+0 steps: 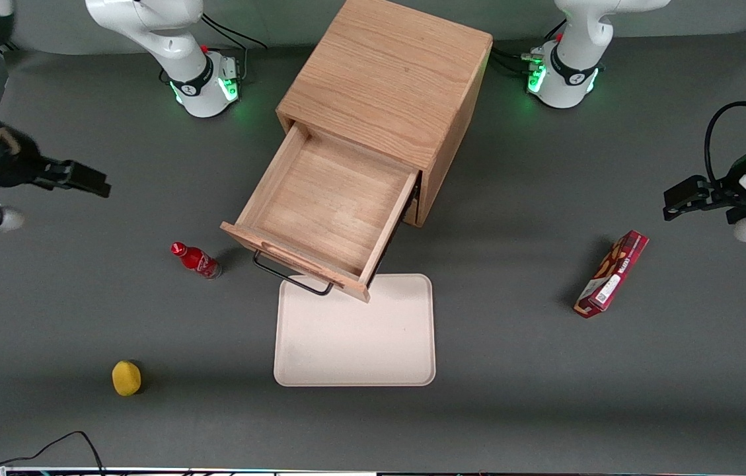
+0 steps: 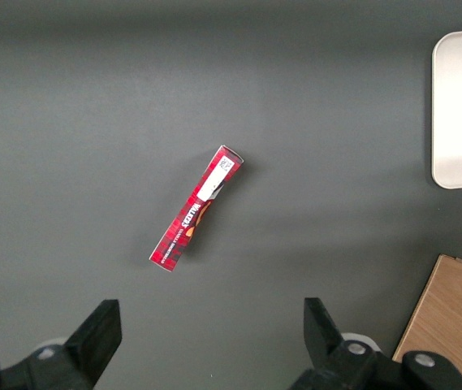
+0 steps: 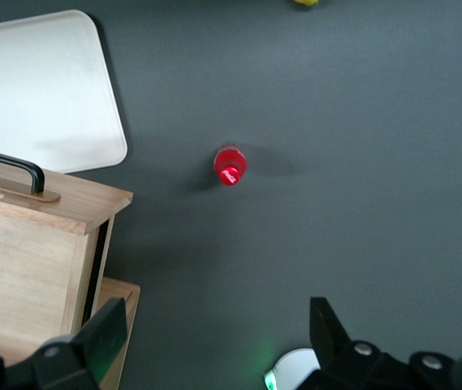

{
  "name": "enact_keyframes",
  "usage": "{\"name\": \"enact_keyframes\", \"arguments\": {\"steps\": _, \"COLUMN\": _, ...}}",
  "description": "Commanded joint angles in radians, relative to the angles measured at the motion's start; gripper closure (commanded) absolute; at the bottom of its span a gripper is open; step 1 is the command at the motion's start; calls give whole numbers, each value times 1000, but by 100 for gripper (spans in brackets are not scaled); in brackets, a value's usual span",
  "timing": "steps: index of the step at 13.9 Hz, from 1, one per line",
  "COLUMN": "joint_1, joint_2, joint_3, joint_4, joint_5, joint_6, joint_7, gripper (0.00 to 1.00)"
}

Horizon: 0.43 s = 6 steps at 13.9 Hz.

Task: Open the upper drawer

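gripper: the black two-finger gripper is spread wide, nothing held, at the working arm's end.
drawer: the light oak upper drawer is pulled out, its front over the cream tray, its black wire handle at 6 o'clock.

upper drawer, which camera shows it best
The front view: the whole upper drawer shows, pulled out and empty, with the open gripper well away from it. The right wrist view catches only a corner and the handle; the left wrist view shows none of it.

The upper drawer is smooth light wood; its handle thin black metal; the gripper matt black, held high toward the working arm's end.
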Motion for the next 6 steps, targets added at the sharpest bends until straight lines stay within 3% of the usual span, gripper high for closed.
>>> {"name": "enact_keyframes", "arguments": {"steps": 1, "joint_1": -6, "joint_2": -273, "joint_3": -16, "joint_4": -428, "joint_5": 41, "joint_6": 211, "joint_7": 28, "gripper": 0}}
{"name": "enact_keyframes", "arguments": {"steps": 6, "joint_1": -11, "joint_2": -206, "joint_3": -28, "joint_4": -299, "joint_5": 40, "joint_6": 168, "joint_7": 36, "gripper": 0}}
